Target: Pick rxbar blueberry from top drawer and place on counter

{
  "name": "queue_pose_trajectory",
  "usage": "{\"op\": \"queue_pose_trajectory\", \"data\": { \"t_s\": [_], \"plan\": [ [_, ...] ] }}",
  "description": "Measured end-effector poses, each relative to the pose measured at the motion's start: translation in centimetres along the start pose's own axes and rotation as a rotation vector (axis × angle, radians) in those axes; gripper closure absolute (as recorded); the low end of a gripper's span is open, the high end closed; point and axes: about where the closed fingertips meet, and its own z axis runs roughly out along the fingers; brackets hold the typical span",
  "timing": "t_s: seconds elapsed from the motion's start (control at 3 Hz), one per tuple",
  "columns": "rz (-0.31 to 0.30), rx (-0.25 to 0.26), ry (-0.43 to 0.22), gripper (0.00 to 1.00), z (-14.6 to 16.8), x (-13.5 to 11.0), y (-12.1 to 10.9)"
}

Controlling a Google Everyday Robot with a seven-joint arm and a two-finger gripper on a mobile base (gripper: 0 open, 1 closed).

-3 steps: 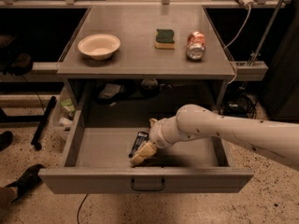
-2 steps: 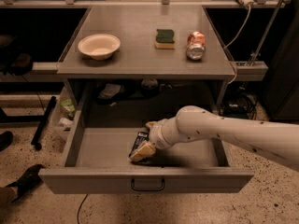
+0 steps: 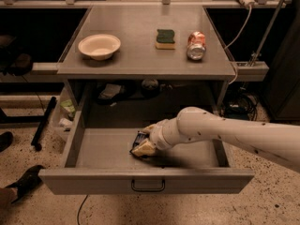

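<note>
Camera view: pale two-finger gripper (image 3: 146,138) low inside open grey metal top drawer (image 3: 145,180), touching dark navy rxbar blueberry (image 3: 138,138); whether it grips, cannot tell. Flat grey counter (image 3: 140,55) above, beyond.

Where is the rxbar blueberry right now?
In the camera view, the rxbar blueberry is inside the open top drawer, near the middle of its floor. The tool is right at it, reaching in from the picture's right.
</note>
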Motion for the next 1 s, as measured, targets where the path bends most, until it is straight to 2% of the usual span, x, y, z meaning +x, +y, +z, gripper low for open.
{"op": "queue_pose_trajectory", "data": {
  "t_s": [0.33,0.67,1.0],
  "plan": [
    [0.001,0.009,-0.011,0.89,-0.3,0.0,-0.3],
    [-0.018,0.042,-0.032,1.00,-2.7,-1.1,-1.2],
    [-0.068,0.091,-0.058,1.00,-6.8,-3.1,-2.3]
  ]
}}
